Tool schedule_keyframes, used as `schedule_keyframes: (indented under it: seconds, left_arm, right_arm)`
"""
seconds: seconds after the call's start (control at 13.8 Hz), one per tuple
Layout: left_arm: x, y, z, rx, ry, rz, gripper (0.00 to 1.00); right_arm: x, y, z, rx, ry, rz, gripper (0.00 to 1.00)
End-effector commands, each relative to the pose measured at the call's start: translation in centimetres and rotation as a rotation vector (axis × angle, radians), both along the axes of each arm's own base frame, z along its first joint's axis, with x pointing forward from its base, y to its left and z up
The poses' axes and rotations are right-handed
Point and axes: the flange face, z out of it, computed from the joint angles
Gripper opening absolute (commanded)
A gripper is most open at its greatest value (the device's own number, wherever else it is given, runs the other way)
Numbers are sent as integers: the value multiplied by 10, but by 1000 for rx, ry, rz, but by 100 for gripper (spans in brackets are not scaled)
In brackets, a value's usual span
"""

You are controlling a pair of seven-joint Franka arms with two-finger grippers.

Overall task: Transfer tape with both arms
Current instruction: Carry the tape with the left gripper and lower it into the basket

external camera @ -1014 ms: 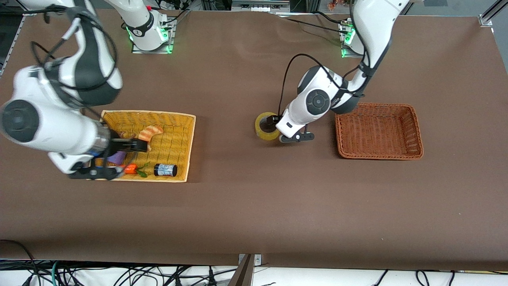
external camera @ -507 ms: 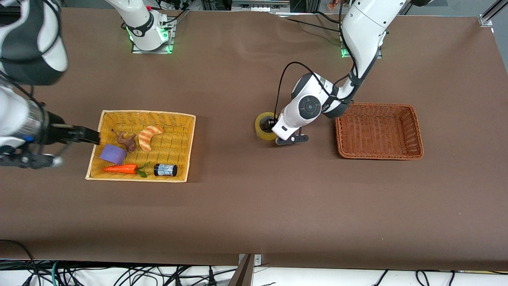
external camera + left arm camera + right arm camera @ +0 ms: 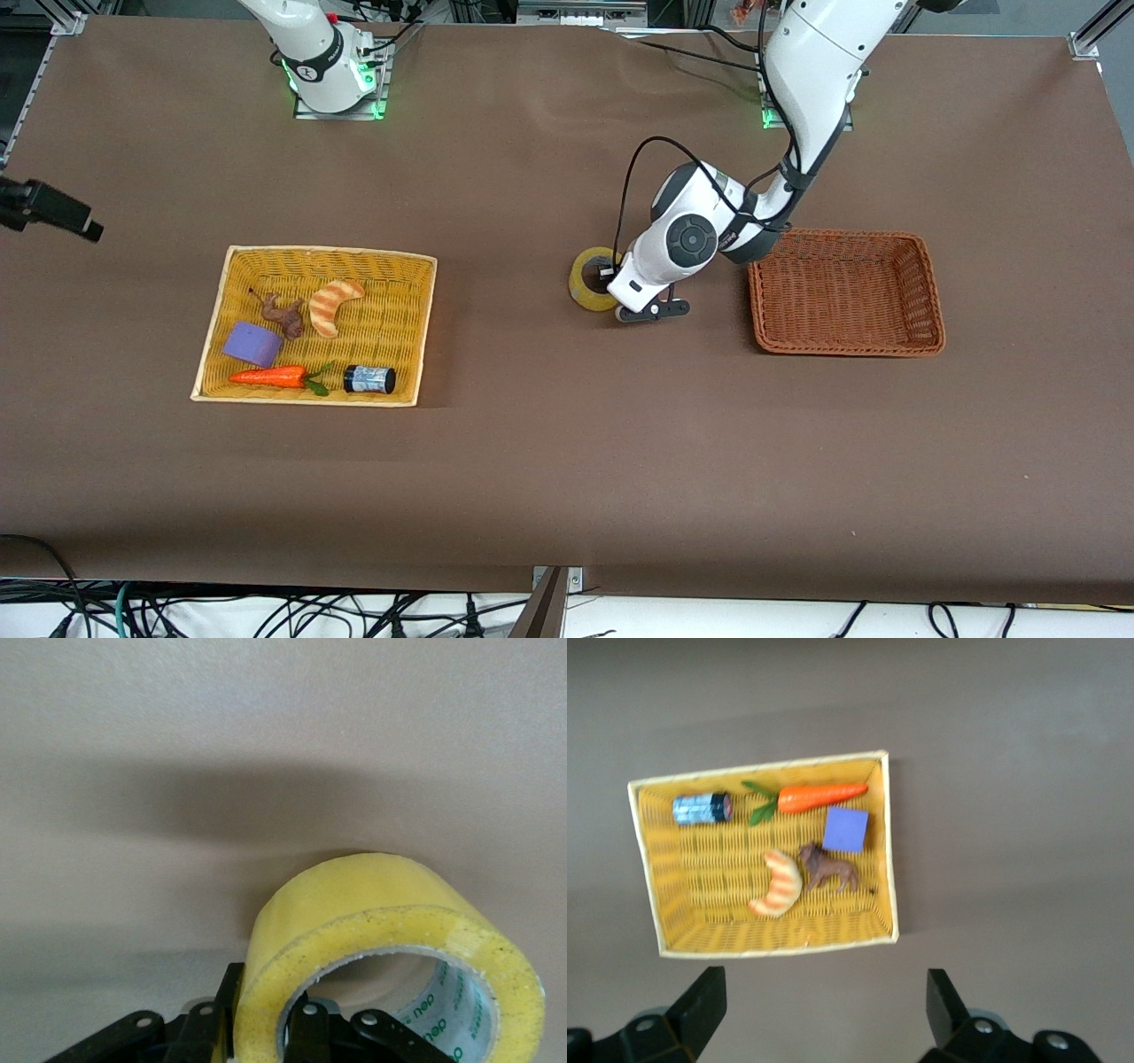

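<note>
Brown surface (image 3: 567,461), seen from above. Nearest the camera among the things, a yellow basket (image 3: 416,330) toward the right arm's end, holding a battery (image 3: 369,379), carrot (image 3: 267,377), purple block (image 3: 252,344), toy lion (image 3: 282,313) and croissant (image 3: 332,304). About level with it, at the left arm's end, a brown basket (image 3: 926,292). Between the two baskets, closer to the brown one, the tape (image 3: 585,282), a yellow ring lying flat, hole facing up. Left arm (image 3: 802,80) reaching down from its base and bent at the wrist, end effector low at the surface, clamped on the wall of the tape: in the left wrist view one finger (image 3: 310,1032) inside the core, the other outside the yellow rim (image 3: 354,930). Farther up, at the edge of the front view, right end effector (image 3: 53,213) raised high, jaws spread wide with nothing held; in its wrist view, fingers (image 3: 700,1005) apart above the yellow basket (image 3: 886,842).
</note>
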Motion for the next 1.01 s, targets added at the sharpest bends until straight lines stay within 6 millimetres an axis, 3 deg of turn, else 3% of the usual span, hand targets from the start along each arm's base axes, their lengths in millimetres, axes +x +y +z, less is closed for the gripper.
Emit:
schedule_keyframes:
  seconds: [0.0, 0.07, 0.29, 0.51, 0.65, 0.94]
  left_arm:
    - [16, 26, 60, 3, 5, -26, 0]
    - [29, 50, 77, -6, 2, -42, 0]
    - [63, 156, 118, -52, 41, -148, 0]
    - [73, 239, 145, -2, 50, -272, 0]
    - [77, 277, 146, 71, 57, -298, 0]
    - [86, 328, 97, 173, 90, -345, 0]
  right_arm:
    - [-15, 26, 3, -18, 0, 98, 100]
    - [-16, 29, 3, -38, 2, 122, 100]
    - [-9, 25, -2, -37, 14, 116, 100]
    - [6, 26, -5, -30, 6, 116, 100]
    - [11, 26, -7, -34, 6, 120, 100]
    - [21, 16, -10, -32, -5, 100, 100]
